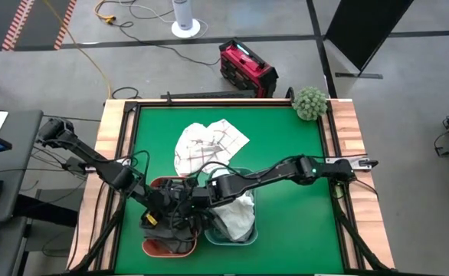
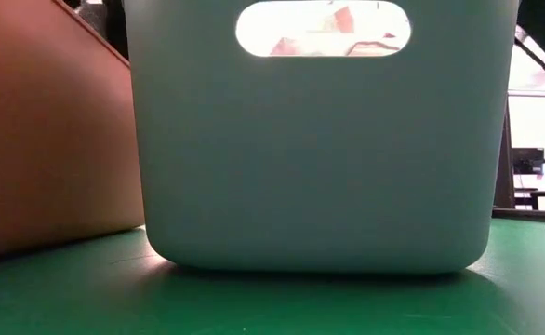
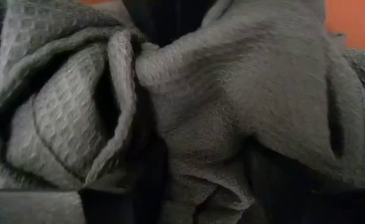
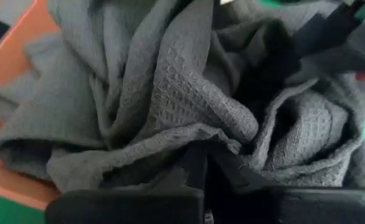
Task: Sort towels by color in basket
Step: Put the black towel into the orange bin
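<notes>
A dark grey waffle-weave towel [image 4: 170, 93] lies bunched in the rust-orange basket [image 1: 163, 247] at the table's near edge, and it fills the left wrist view [image 3: 232, 93]. My right gripper [image 4: 201, 168] reaches over from the right and is shut on it. My left gripper [image 1: 163, 211] hangs over the same basket, close above the towel. White towels with red check lines [image 1: 209, 146] lie heaped on the green mat at mid-table. A white towel [image 1: 240, 215] sits in the pale teal basket [image 1: 244, 239]. My right gripper pinches a raised fold of the grey towel [image 4: 207, 138] between its two fingers. It comes slanting down from the table's right and far side. The rest of the towel lies slack and crumpled in the orange basket [image 4: 2, 81].
The two baskets stand side by side at the near edge; in the low view the teal one [image 2: 319, 158] blocks most of the sight, with the orange one [image 2: 40, 140] to its left. A fuzzy green ball [image 1: 310, 102] sits at the far right corner.
</notes>
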Controlling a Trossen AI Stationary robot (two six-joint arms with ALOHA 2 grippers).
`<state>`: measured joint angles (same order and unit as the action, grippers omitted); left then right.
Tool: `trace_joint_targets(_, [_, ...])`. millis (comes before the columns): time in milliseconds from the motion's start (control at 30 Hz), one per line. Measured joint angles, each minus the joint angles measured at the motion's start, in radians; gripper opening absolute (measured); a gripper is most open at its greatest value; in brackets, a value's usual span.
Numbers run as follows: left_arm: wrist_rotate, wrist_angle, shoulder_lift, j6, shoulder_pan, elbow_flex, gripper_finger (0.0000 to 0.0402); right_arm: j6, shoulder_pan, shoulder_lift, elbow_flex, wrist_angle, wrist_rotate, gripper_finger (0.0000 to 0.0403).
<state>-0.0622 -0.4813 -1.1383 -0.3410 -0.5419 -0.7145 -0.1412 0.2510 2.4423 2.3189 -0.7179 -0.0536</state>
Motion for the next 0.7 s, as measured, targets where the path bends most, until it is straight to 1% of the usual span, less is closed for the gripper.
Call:
trace_joint_targets(300, [-0.002, -0.020, 0.014, -0.015, 0.000, -0.002, 0.0208, -0.005, -0.012, 0.012, 0.002, -0.011, -0.013, 0.0056])
trace_joint_targets(400, [-0.002, -0.021, 0.014, -0.015, 0.000, -0.003, 0.0208, -0.024, -0.011, -0.005, 0.000, -0.020, -0.015, 0.0074])
trace_joint_targets(467, [-0.002, -0.021, 0.014, -0.015, 0.000, -0.003, 0.0207, -0.025, -0.010, -0.015, -0.001, -0.023, -0.016, 0.0096])
trace_joint_targets(533, [-0.002, -0.022, 0.014, -0.015, 0.000, -0.003, 0.0208, -0.025, -0.008, -0.028, -0.001, -0.033, -0.017, 0.0126])
trace_joint_targets(633, [-0.006, -0.022, 0.014, -0.018, 0.000, -0.003, 0.0208, 0.002, -0.007, -0.045, -0.001, -0.039, -0.019, 0.0182])
trace_joint_targets(700, [-0.010, -0.022, 0.014, -0.018, 0.000, -0.003, 0.0208, 0.016, -0.003, -0.063, -0.001, -0.074, -0.025, 0.0220])
